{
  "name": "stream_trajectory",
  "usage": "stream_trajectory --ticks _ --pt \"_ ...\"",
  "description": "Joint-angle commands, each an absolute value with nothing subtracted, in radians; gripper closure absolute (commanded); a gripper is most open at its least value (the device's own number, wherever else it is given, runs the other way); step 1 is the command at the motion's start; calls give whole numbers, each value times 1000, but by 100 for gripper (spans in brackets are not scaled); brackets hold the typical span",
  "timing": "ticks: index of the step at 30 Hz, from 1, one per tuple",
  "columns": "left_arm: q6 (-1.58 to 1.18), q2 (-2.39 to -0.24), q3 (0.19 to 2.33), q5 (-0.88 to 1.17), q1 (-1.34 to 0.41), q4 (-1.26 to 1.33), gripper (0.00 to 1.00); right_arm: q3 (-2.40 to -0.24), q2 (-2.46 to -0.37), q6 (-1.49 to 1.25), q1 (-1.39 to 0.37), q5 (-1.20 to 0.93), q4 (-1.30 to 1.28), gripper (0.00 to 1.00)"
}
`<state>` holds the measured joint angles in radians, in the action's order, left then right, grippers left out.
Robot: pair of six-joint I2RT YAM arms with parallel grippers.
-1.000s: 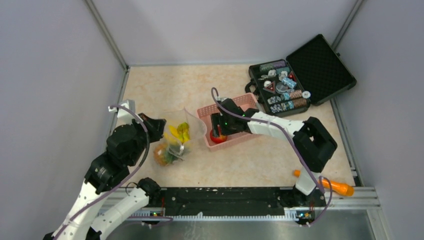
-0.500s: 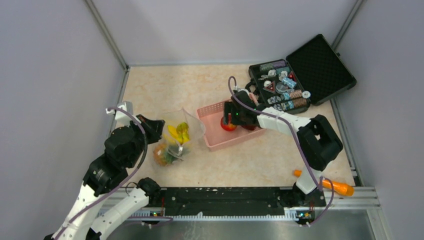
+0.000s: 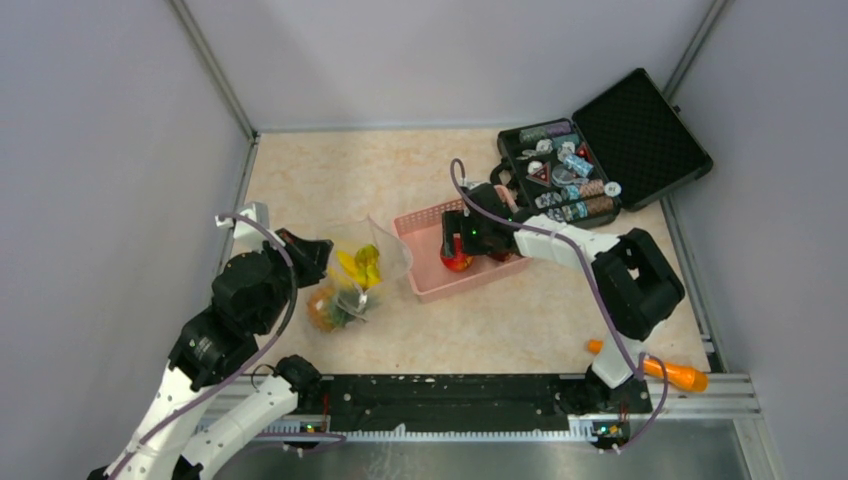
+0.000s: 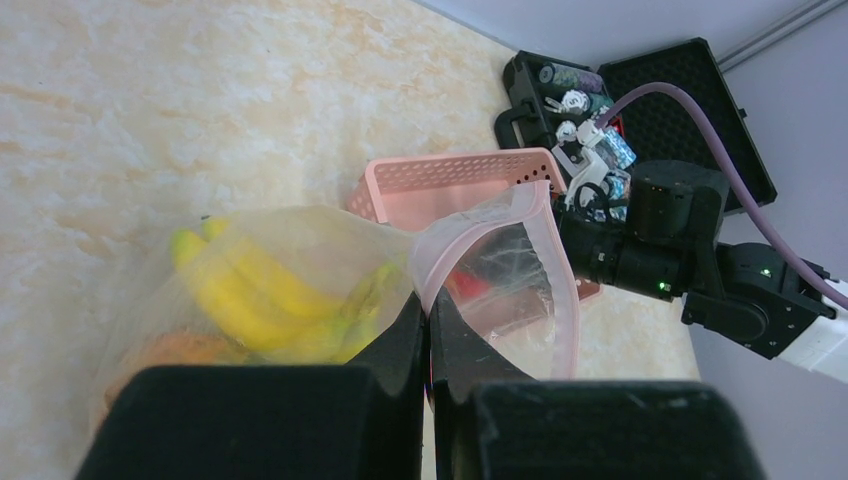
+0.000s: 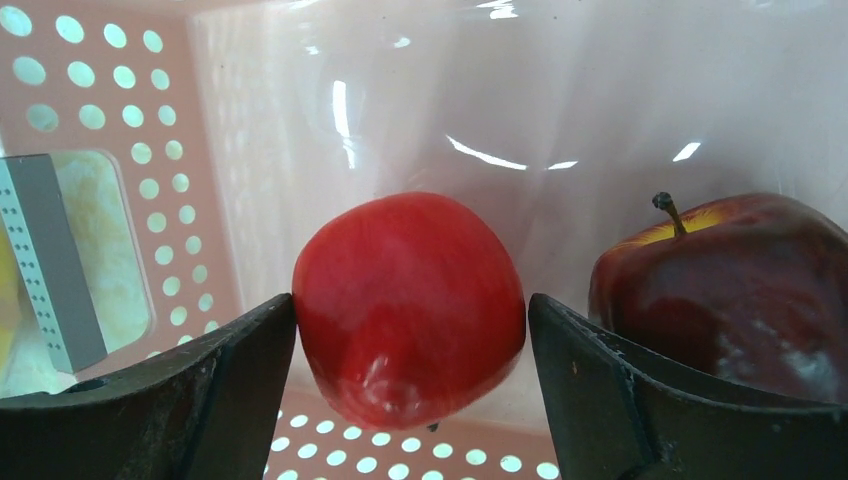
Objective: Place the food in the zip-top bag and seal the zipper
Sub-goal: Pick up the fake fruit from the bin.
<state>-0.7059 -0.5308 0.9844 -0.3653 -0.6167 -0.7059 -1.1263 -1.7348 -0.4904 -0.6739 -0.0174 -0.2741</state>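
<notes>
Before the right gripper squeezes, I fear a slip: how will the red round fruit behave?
The red round fruit looks glossy and round: probably slippery, apt to roll in the pink basket. Its hard shine suggests stiff, light plastic.

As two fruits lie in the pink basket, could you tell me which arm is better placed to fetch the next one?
The right arm: its jaws flank the red fruit in the pink basket, while the left arm pinches the zip-top bag at its rim.
</notes>
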Motion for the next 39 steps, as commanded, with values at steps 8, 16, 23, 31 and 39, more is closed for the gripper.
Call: stream_trajectory --ticks 8,16,23,31,39 --pt "-717 -528 978 -357 -617 -652 100 -1259 -1838 -364 -684 -98 -331 36" --pt "-712 -535 982 -352 -618 -651 100 -1122 -1680 -454 -684 -84 -175 44" --pt "-711 -539 982 -343 -617 -643 100 -1039 -1576 -483 -684 -186 -33 46" --pt "-696 -535 976 -323 -617 -622 100 -930 -1433 -567 -688 -201 97 46" --pt "-712 -545 971 -307 -618 -612 100 -877 -1272 -602 -690 -183 86 48"
